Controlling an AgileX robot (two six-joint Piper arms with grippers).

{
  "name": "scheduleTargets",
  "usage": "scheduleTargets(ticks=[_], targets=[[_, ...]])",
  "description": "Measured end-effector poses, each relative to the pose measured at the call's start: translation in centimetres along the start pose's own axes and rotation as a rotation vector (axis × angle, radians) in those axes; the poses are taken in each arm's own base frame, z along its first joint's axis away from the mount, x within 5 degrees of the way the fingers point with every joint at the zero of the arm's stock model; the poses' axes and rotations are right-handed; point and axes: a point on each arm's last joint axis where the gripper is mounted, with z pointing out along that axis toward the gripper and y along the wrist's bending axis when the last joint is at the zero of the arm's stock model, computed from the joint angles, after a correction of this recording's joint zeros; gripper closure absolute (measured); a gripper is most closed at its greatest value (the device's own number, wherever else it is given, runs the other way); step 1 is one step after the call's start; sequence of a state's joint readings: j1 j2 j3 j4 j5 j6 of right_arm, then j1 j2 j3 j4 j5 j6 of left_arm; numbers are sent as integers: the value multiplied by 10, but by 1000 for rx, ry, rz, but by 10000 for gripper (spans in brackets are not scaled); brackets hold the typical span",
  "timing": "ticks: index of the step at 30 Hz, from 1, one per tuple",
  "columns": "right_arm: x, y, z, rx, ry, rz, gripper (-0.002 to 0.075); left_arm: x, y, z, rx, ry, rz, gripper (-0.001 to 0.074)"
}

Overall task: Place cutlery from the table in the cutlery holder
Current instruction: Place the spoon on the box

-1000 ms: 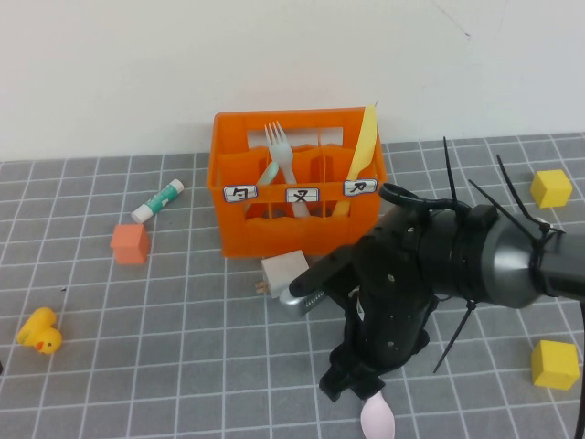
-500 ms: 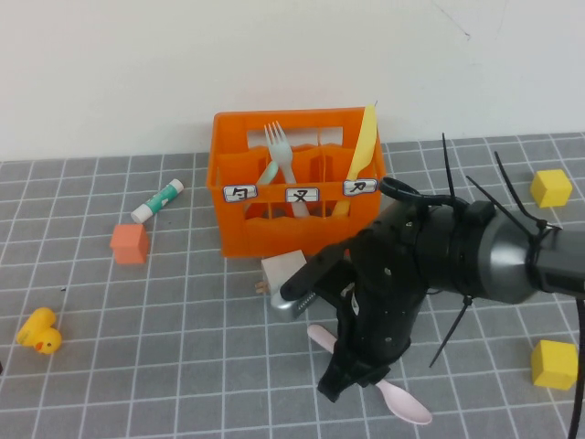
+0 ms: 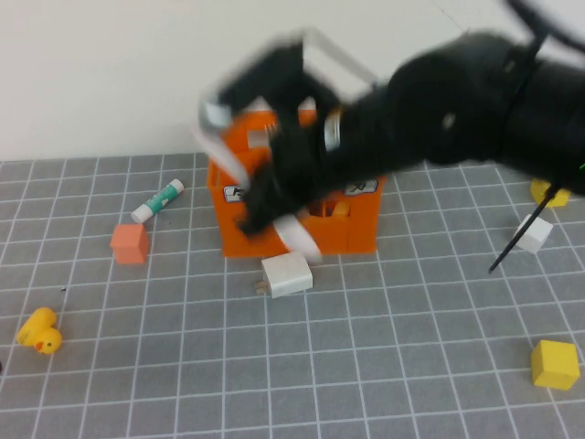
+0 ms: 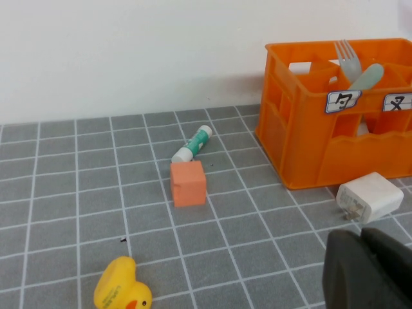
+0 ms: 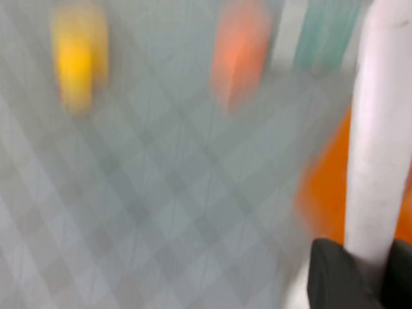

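My right gripper is blurred in motion, raised in front of the orange cutlery holder. It is shut on the pale pink spoon, which hangs down before the holder's front. In the right wrist view the fingers clamp the pale spoon handle. The mint green spoon stands in the holder beside a grey fork; the arm hides it in the high view. My left gripper is shut and empty, high over the grey gridded table, far to the left of a white charger.
A white charger lies in front of the holder. An orange cube, a green-and-white tube and a yellow duck are at the left. Yellow cubes sit at the right.
My right arm has swung up and left from the table's front with the pink spoon, and now covers most of the holder. The left gripper shows no change.
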State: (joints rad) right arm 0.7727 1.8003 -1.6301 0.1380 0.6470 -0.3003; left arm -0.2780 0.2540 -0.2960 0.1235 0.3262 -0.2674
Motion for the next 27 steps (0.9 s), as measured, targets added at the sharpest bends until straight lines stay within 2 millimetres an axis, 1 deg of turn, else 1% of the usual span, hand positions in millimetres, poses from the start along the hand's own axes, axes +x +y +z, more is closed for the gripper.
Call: scheduleTargets(ticks=[2,5,7,9,14,17,19,24,27], targets=[[-22,-4,-12,41,-169,-8,599,0,0,0,-1,-1,3,735],[-40,-9,-19,95,-354,-7,599,0,0,0,-1,-3,3,736],[-46,-12,-17,124,-441,-3,599,0,0,0,-1,-3,3,736],[-48,-14,-9,147,-499,2,599,0,0,0,0,-4,3,736],[-38,-20,33,192,-576,19,599,0,0,0,0,-4,3,736],[-32,-23,58,205,-607,63,599,0,0,0,0,-4,3,736],[-28,-26,72,216,-631,100,599,0,0,0,0,-4,3,736],[-16,-37,96,250,-651,162,599,0,0,0,0,-4,3,736],[-9,-46,106,263,-645,208,599,0,0,0,0,-4,3,736]])
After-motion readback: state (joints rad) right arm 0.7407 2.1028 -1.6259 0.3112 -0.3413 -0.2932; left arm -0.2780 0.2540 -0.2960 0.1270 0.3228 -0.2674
